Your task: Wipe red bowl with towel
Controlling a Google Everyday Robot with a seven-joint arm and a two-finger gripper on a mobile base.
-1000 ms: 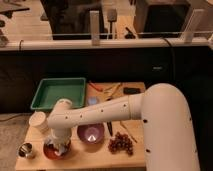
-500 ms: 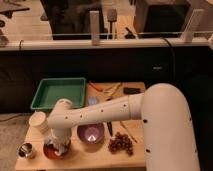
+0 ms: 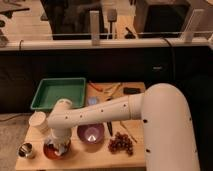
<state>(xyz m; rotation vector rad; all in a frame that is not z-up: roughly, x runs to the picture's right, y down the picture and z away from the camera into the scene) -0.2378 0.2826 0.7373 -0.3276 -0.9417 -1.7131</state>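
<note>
The red bowl (image 3: 51, 152) sits at the front left of the wooden table (image 3: 100, 156). My white arm reaches across from the right and bends down over it. The gripper (image 3: 59, 145) is down inside the bowl, pressing a whitish towel (image 3: 62, 148) with some blue on it against the bowl's inside. The arm's wrist hides most of the gripper and part of the bowl.
A green tray (image 3: 58, 93) stands at the back left. A white cup (image 3: 38, 122) and a small metal cup (image 3: 25, 149) stand left of the bowl. A purple bowl (image 3: 90, 133) and grapes (image 3: 120, 143) lie to its right. Utensils (image 3: 106, 90) lie at the back.
</note>
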